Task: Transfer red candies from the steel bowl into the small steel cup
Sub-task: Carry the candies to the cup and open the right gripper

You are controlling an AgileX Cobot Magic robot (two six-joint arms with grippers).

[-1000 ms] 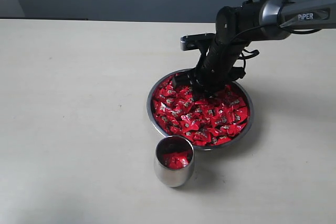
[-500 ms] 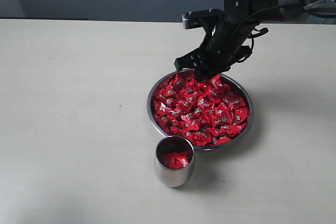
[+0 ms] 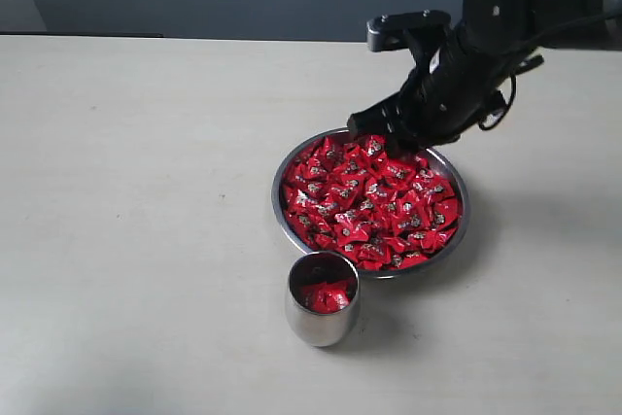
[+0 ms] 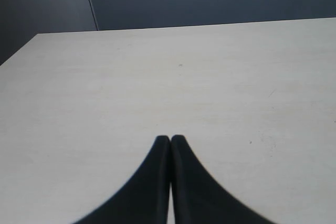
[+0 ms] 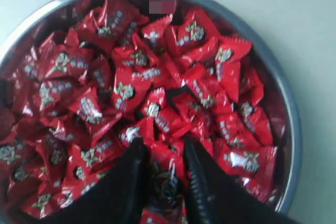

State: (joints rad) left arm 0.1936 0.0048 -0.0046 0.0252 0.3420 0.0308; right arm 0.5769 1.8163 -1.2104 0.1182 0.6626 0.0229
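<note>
Jaws of the right gripper (image 5: 164,148) pinched one red candy (image 5: 167,182) above the steel bowl (image 3: 275,203), where the red candies (image 3: 369,206) lay heaped; a few sat in the small steel cup (image 3: 316,328). Wrappers judged light, crinkly and slippery: take the padded middle. Jaws of the left gripper (image 4: 170,141) were pressed together.

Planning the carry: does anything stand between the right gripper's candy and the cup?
Nothing visible blocks it. The right gripper holds a candy over the far rim of the bowl; the cup stands open beside the near rim.

Right jaws risen from steel bowl (image 3: 275,203), shifted right (red candy (image 5: 167,174) between them)
</note>
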